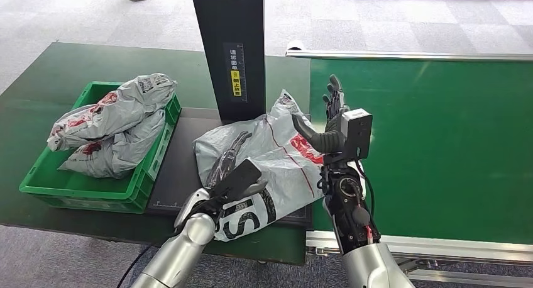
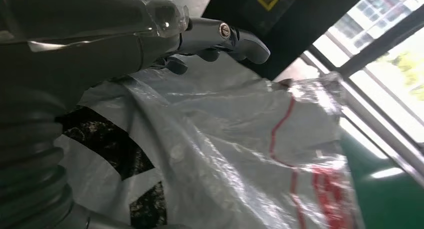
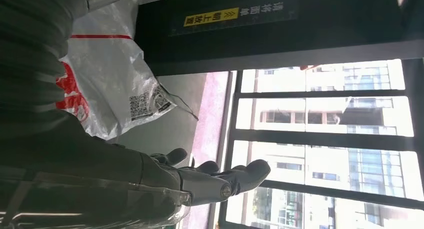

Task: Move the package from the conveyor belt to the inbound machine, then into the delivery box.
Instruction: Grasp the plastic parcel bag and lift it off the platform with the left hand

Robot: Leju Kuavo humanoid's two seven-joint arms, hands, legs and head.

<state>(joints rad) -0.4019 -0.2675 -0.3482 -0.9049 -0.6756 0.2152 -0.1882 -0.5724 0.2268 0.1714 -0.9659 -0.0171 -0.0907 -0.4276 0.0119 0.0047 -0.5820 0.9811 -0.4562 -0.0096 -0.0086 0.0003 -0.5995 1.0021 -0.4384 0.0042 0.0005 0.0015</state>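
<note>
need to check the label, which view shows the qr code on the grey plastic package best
The right wrist view: the QR code sits unobstructed on the crinkled grey plastic package, beside its red print. The head view shows the whole package but no readable code. The left wrist view shows only black and red print on it.

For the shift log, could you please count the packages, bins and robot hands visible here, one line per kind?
Packages: 3. One grey package on the dark scanner plate between the hands, and two in the bin, an upper one and a lower one.
Green bins: 1
Robot hands: 2, the left hand and the right hand.
Total: 6
</note>
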